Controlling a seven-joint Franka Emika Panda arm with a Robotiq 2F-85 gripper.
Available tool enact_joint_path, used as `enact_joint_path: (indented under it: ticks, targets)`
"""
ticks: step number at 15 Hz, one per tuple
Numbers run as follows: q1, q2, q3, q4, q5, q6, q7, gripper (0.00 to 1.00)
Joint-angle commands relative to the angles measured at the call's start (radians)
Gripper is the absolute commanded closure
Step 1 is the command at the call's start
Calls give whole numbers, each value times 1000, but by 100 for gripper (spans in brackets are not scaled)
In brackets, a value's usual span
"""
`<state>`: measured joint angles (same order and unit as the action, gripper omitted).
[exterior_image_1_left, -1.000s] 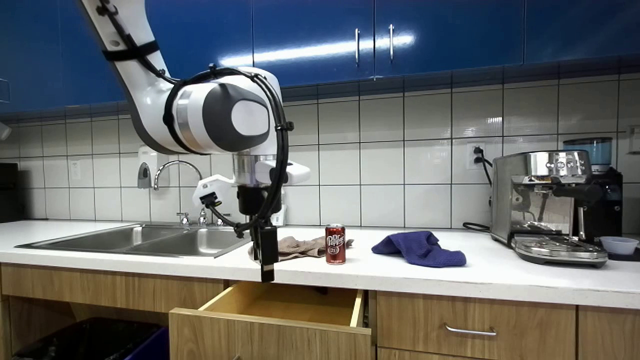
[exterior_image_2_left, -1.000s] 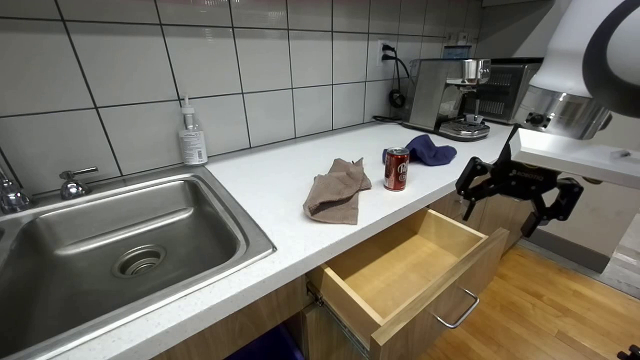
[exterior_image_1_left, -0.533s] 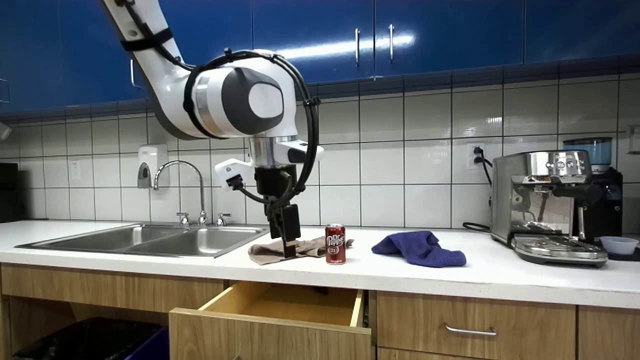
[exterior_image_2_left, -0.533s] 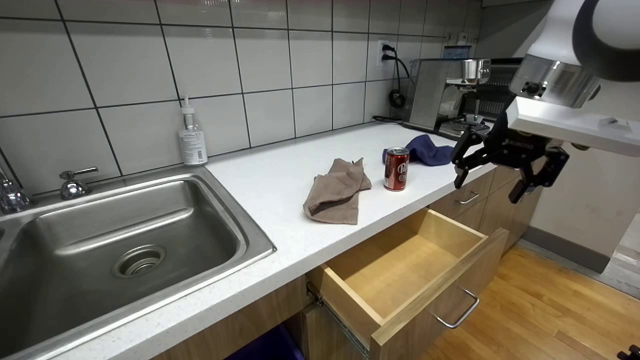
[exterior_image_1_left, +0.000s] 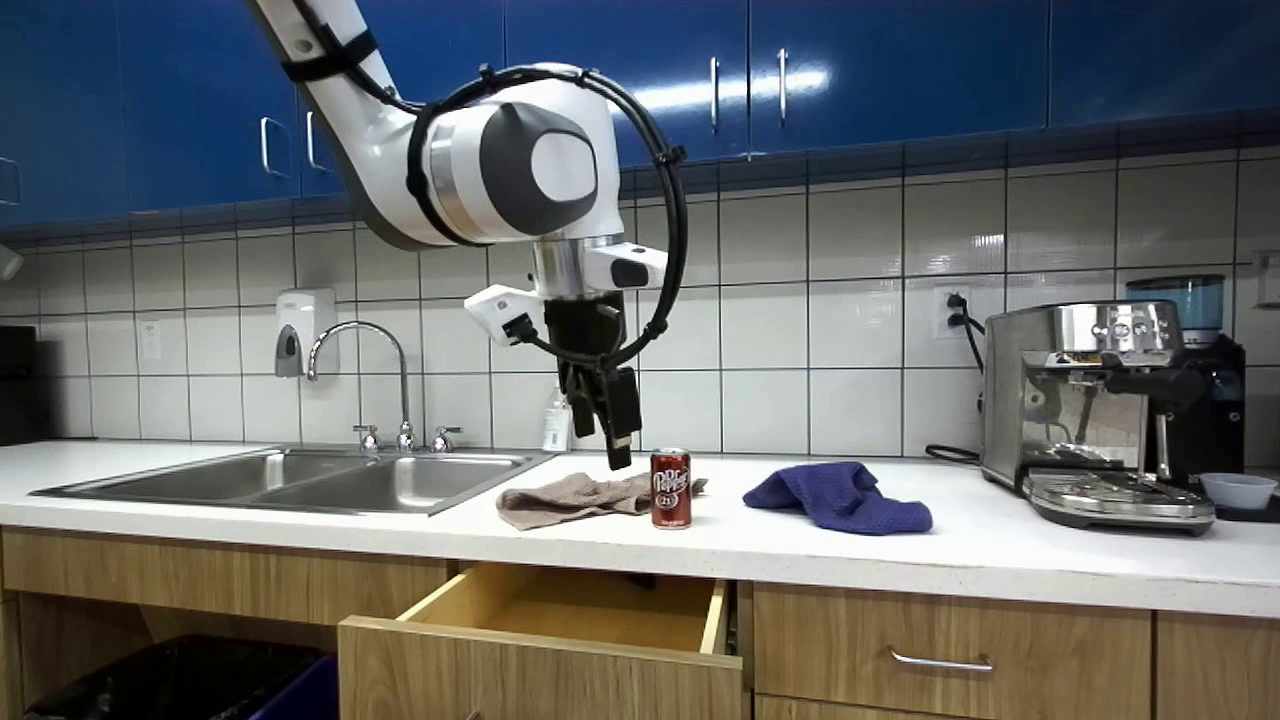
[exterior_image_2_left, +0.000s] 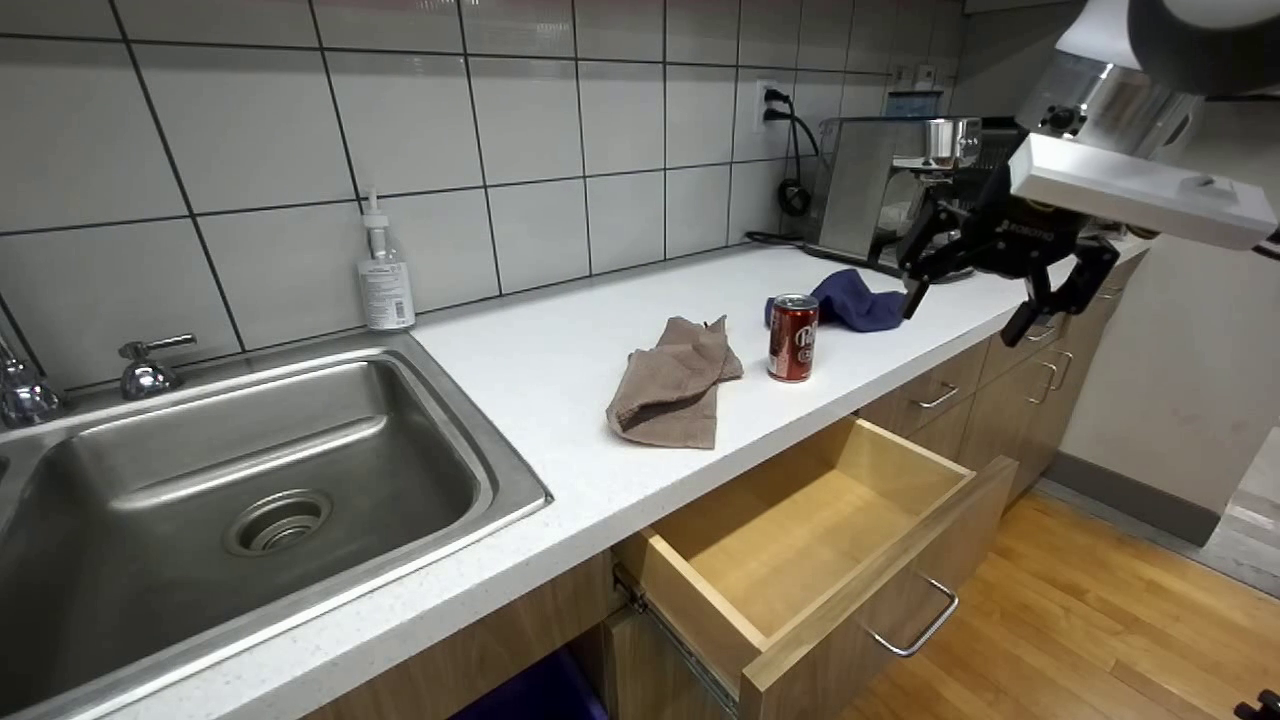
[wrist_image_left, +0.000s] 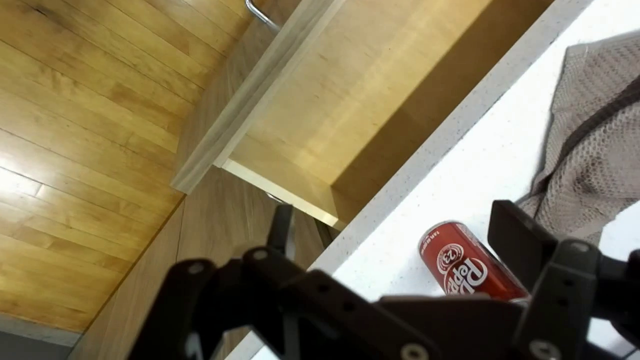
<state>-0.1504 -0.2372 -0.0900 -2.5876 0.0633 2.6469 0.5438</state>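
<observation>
hovers with pincer (exterior_image_2_left: 966, 315) spread wide, near the upright soda can (exterior_image_2_left: 792, 338) beside brown cloth (exterior_image_2_left: 678, 385) on the surface (exterior_image_2_left: 560, 335).

Right across my own pincer (exterior_image_2_left: 961, 318), here's pale lettering (exterior_image_2_left: 1027, 231), and it reads ROBOTIQ! Near it, the red can (exterior_image_1_left: 671, 488) says Dr Pepper in white, with a ringed 23 (wrist_image_left: 450, 256) below the name, clear in the wrist view; the tiny print by its rim beats me. Well apart from my pincer, the pump bottle (exterior_image_2_left: 384, 268) wears a white label (exterior_image_2_left: 386, 297), its words too small to read.
</observation>
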Motion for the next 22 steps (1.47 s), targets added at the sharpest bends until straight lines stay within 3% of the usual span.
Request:
enact_joint_path:
  ticks: [1,22]
  targets:
    - [-31,42,8,85,-21,-49,-45,0]
    - [-2,391,-62,522,-13,-131,-157,0]
